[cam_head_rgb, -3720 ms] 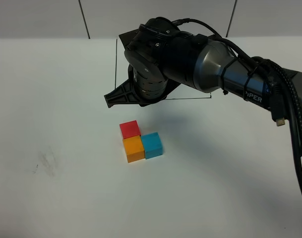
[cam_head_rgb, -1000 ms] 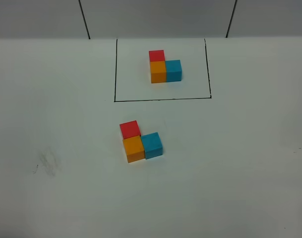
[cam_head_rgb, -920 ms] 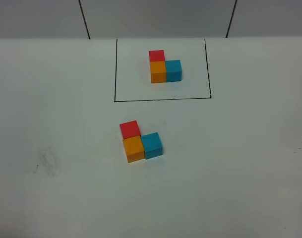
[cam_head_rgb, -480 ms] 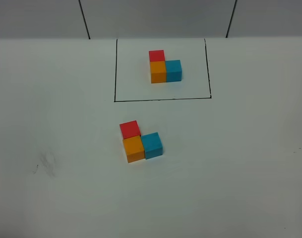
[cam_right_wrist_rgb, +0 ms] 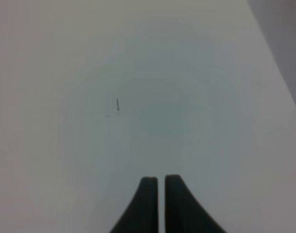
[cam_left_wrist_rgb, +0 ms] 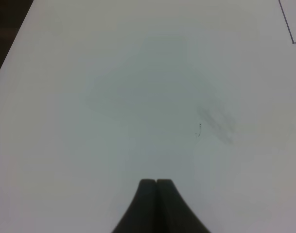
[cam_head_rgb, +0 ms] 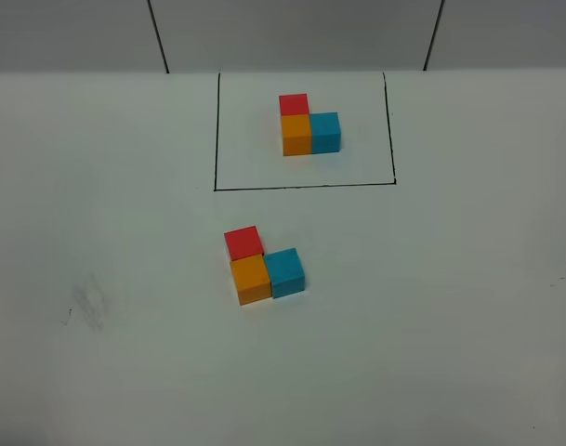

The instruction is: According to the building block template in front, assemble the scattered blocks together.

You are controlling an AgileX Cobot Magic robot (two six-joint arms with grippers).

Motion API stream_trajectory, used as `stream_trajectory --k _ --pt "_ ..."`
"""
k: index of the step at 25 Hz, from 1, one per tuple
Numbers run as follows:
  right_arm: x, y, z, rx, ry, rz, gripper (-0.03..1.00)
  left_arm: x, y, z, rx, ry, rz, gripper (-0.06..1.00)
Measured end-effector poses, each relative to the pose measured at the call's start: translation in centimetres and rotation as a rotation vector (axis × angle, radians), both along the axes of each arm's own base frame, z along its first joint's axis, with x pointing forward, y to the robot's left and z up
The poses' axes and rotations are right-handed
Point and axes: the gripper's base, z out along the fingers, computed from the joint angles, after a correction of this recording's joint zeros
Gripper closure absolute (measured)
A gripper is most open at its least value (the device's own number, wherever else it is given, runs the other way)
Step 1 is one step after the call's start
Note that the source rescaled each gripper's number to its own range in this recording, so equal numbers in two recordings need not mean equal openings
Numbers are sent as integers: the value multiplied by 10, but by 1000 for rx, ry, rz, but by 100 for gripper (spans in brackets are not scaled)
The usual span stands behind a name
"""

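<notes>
The left end effector (cam_left_wrist_rgb: 156, 187) had its fingers pressed together and the right end effector (cam_right_wrist_rgb: 160, 187) nearly so, both over bare bench (cam_head_rgb: 450, 325), neither visibly nearer. The scattered blocks (cam_head_rgb: 262, 264) sat joined (an L) just before the building block template (cam_head_rgb: 309, 124).

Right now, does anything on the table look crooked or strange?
Slightly. The scattered blocks form the same L as the building block template, but the group sits a little rotated against the drawn frame. A faint grey smudge marks the table.
</notes>
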Motion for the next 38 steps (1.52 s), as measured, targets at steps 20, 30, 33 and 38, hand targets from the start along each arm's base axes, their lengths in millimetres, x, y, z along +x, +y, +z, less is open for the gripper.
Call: stream_trajectory --k 20,30,33,38 --pt "-6 -1 0 -21 -31 -29 97 0 0 0 0 0 0 94" --pt "-6 -1 0 -21 -31 -29 97 0 0 0 0 0 0 94" --pt "-6 -1 0 -21 -31 -29 97 0 0 0 0 0 0 94" --pt "-6 -1 0 -21 -31 -29 97 0 0 0 0 0 0 94"
